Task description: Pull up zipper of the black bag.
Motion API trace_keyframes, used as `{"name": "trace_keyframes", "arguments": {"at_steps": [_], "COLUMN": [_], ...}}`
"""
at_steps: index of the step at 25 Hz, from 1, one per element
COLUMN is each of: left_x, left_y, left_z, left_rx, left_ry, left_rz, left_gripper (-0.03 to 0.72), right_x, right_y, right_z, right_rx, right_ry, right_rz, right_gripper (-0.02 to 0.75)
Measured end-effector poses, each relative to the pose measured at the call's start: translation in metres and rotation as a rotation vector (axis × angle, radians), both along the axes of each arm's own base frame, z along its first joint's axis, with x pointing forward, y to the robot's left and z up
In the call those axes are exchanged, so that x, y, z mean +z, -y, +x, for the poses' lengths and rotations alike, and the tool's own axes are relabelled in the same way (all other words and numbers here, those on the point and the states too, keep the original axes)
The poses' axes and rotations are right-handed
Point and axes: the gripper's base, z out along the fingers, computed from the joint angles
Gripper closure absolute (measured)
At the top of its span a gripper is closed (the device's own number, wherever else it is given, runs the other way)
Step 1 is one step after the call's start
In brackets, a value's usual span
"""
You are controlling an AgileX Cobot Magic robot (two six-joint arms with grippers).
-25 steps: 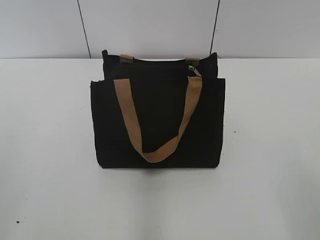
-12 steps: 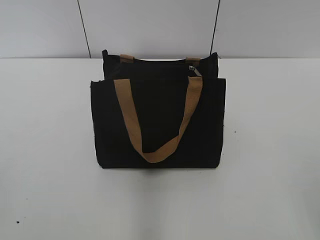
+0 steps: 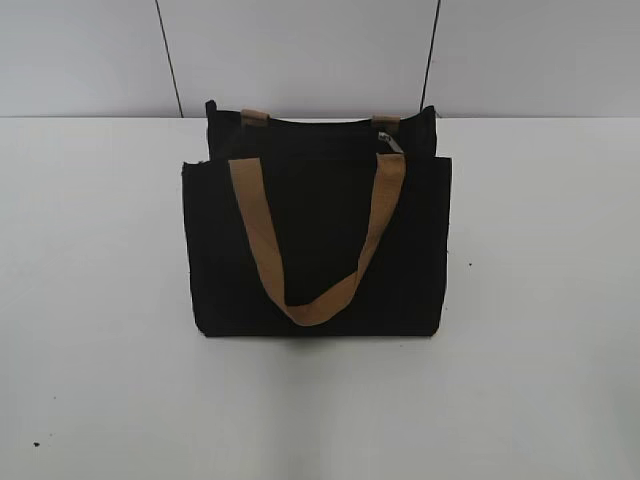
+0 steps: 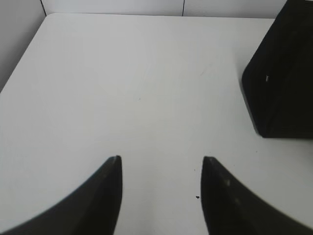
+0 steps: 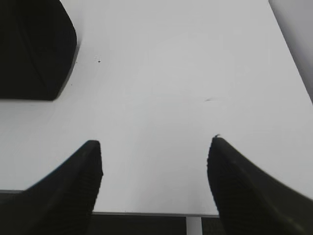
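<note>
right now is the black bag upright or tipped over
Upright: the black bag stands on its base on the table, top edge up, strap hanging down.

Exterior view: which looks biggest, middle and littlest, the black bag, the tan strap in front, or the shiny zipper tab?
1. Rectangular black fabric bag, biggest by far.
2. Tan-brown webbing strap looped across its front.
3. Small silver metal zipper tab at the top edge, littlest.

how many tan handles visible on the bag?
2. The front handle hangs in a loop down the black bag's front face. Of the back handle, only two stubs show at the top edge: left and right; the rest is hidden behind.
</note>
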Motion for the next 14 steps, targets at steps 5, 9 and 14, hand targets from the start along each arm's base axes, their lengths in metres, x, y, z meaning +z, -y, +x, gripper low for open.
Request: {"name": "trace_keyframes", "arguments": {"at_steps": [5,9,14], "left_x": [0.0000,0.0000,0.0000], "left_y": [0.0000,0.0000,0.0000], "left_z": [0.0000,0.0000,0.0000], "left_rx": [0.000,0.000,0.000], "left_ry": [0.000,0.000,0.000], "left_rz": [0.000,0.000,0.000], "left_gripper": [0.293,0.293,0.294], "right_x": [0.0001,0.0002,0.0002], "right_y": [-0.0005,-0.0007,-0.0007], "right_z": [0.0001,0.0001,0.0001], "right_rx": [-0.002,0.000,0.000], "right_ry": [0.002,0.002,0.002], "right_rz": [0.005,0.007,0.007], "right_gripper": [0.218,0.218,0.218]}}
